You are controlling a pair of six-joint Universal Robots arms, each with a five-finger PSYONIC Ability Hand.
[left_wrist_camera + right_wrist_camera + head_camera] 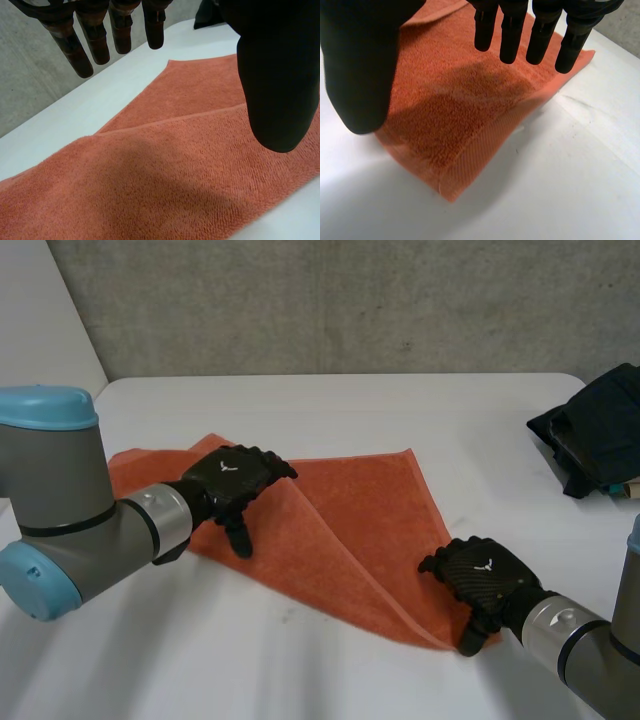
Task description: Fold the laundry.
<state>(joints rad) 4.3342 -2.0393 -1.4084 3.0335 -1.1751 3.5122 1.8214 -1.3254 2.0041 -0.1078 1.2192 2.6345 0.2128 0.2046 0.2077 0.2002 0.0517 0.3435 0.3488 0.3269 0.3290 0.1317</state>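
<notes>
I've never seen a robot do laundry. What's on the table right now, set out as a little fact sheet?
Surface: white table
Laundry in work: orange towel, lying flat, one part folded over another
Left hand: over the towel's left part, fingers straight, holding nothing
Right hand: at the towel's near right corner, fingers straight, holding nothing
Waiting: dark clothes heaped at the table's far right edge
Fold: begun, not finished

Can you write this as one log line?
orange towel: partly folded | left hand: open, over it | right hand: open, at its corner
</notes>
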